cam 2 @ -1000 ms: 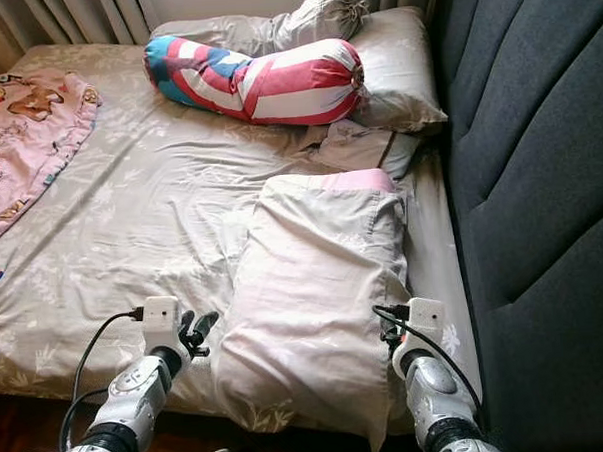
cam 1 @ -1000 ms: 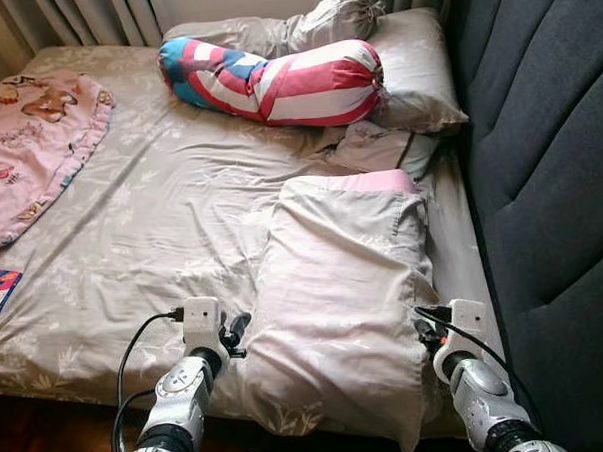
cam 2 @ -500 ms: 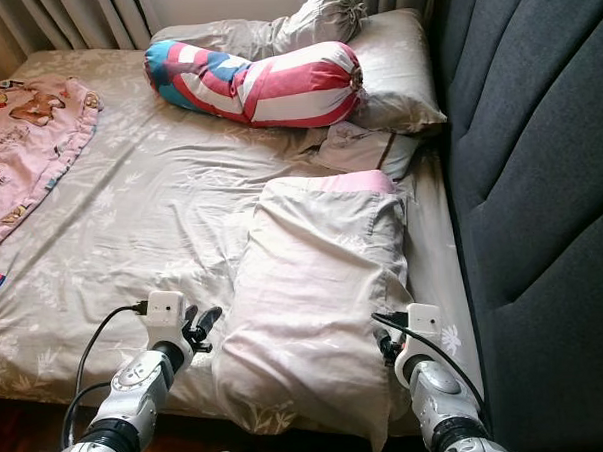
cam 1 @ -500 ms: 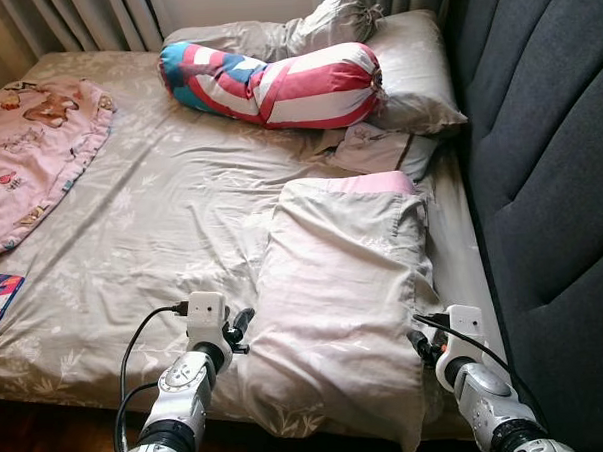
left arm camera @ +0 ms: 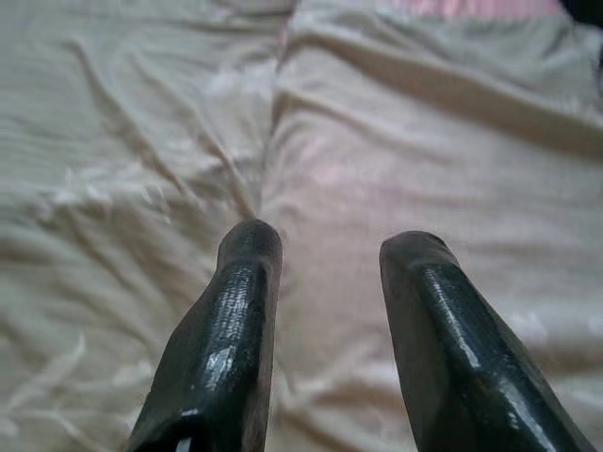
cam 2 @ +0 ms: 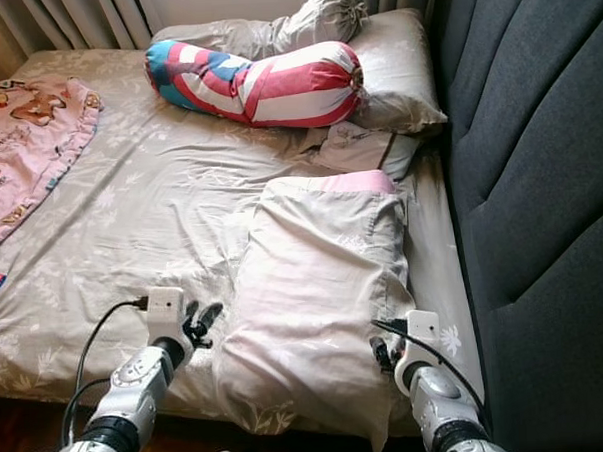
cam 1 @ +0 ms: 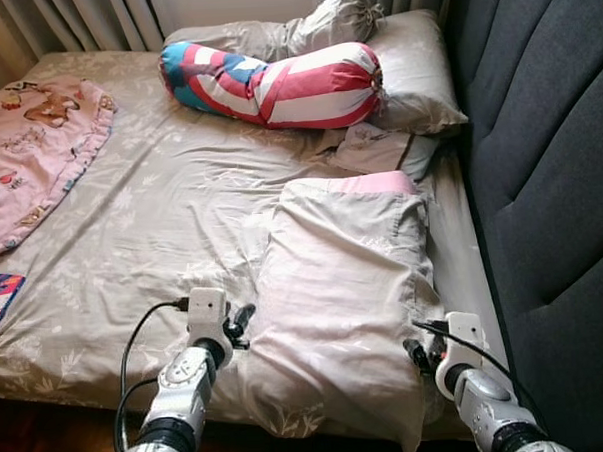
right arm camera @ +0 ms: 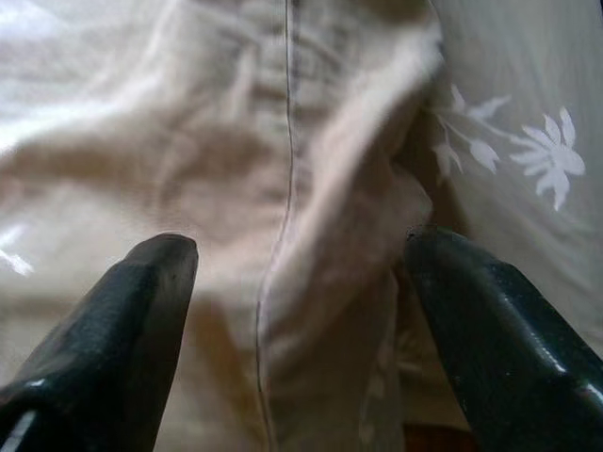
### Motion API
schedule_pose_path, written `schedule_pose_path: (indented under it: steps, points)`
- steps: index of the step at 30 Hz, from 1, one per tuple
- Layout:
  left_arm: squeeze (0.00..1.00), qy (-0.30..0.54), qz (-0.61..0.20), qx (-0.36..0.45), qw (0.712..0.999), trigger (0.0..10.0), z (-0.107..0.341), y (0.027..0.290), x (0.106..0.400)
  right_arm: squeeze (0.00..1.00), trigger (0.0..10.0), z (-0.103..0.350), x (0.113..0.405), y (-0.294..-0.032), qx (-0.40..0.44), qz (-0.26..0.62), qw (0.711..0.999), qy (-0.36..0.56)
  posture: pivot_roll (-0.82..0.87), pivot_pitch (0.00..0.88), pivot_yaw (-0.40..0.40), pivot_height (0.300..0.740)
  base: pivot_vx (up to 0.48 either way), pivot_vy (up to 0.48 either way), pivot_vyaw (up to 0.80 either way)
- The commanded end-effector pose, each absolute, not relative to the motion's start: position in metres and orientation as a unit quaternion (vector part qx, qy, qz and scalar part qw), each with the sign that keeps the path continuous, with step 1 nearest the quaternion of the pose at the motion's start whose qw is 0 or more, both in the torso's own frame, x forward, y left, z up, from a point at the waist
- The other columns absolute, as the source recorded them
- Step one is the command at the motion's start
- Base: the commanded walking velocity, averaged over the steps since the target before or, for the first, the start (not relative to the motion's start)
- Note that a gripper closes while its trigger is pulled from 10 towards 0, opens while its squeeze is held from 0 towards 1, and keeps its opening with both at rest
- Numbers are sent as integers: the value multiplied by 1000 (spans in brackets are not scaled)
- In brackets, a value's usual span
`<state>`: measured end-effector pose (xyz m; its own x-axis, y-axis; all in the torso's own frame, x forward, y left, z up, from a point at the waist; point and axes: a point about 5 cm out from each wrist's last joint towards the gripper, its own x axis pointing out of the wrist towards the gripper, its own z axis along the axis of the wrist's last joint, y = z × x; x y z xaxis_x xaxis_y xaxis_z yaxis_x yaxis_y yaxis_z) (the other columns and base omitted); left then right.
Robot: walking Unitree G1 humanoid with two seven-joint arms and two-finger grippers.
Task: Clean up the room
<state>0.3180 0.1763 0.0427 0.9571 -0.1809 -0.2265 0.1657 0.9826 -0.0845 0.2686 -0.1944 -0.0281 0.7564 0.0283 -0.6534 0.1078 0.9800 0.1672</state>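
Your left tool (cam 1: pixel 240 320) sits with fingers parted to a middling gap, nothing between them, tips at the left edge of the pale pink pillow (cam 1: pixel 345 304). Your right tool (right arm camera: pixel 300 311) is spread wide, straddling the pillow's right edge where the seam runs, also gripping nothing yet. The pillow lies lengthwise on the bed (cam 1: pixel 160 202), at its near edge beside the dark padded headboard (cam 1: pixel 550 175), lower end hanging a little over the bed edge. Judge it light, soft and floppy: the case is loose and wrinkled, so a shallow pinch will likely grab only fabric and let the stuffing sag. Take both long sides together, biting deep enough to catch filling. Further up lie a striped bolster (cam 1: pixel 275 82), two grey pillows and a pink blanket (cam 1: pixel 33 148).
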Motion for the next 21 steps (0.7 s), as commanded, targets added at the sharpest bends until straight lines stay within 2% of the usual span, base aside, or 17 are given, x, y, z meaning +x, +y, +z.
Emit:
schedule_pose_path:
  steps: [1, 12, 21]
  points:
    - [0, 109, -84, -31, 990, 10000, 46, 182, 318, 0, 10000, -35, 261, -194, 87, -22, 925, 368, -56, 137, 46, 740, 0, 0, 0]
    - [0, 90, -91, -28, 991, 10000, 53, 184, 311, 0, 10000, -39, 258, -182, 87, -4, 924, 373, -11, 196, 60, 740, 0, 0, 0]
    - [0, 85, -96, -25, 991, 10000, 62, 185, 300, 0, 10000, -47, 249, -173, 41, 11, 917, 397, 22, 248, 67, 740, 0, 0, 0]
